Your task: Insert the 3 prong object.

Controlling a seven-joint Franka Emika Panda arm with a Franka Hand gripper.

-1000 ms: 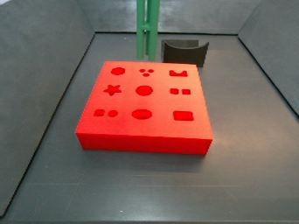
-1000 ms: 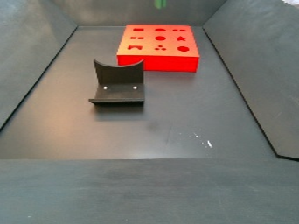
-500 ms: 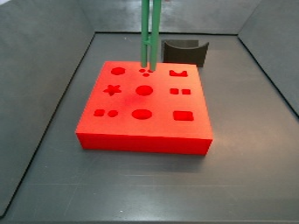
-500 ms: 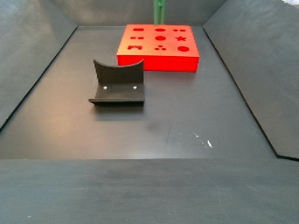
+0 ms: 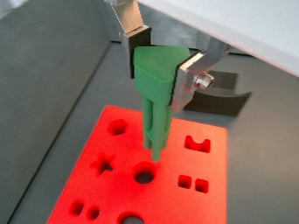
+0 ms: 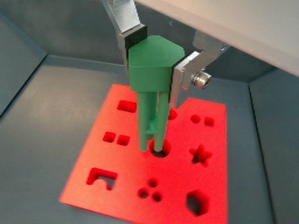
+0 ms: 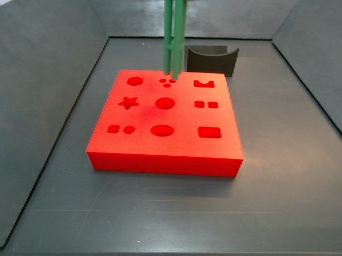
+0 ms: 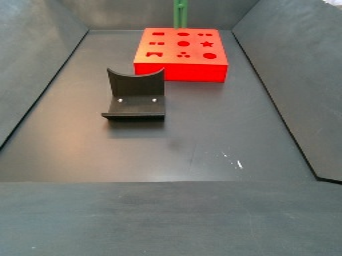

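Green bar, the 3 prong object (image 5: pixel 152 105), held upright by the gripper (image 5: pixel 158 63), whose silver fingers (image 5: pixel 191 73) clamp its thick upper end; in this wrist view the bar's lower tip hangs over the red block (image 5: pixel 105 188) near the middle of the frame, close to a round hole, and whether it touches the surface cannot be told. Second wrist view: same grip, gripper (image 6: pixel 156 61) closed on the bar (image 6: pixel 152 96), tip low over the block (image 6: pixel 111 166), beside a round hole at centre frame. Side view, upper centre: bar (image 7: pixel 174 40) standing vertical over the rear of the block (image 7: pixel 160 150), its end near the three small dots; dark curved block (image 7: pixel 210 60) behind, upper right. Other side view: only a short green stub (image 8: pixel 179 14) shows at the top edge above the block (image 8: pixel 181 55); fixture (image 8: pixel 134 95) stands left of centre. Judged progress: piece grasped and carried over the block; seating in its hole not yet shown. No writing, brand or label legible in any view.
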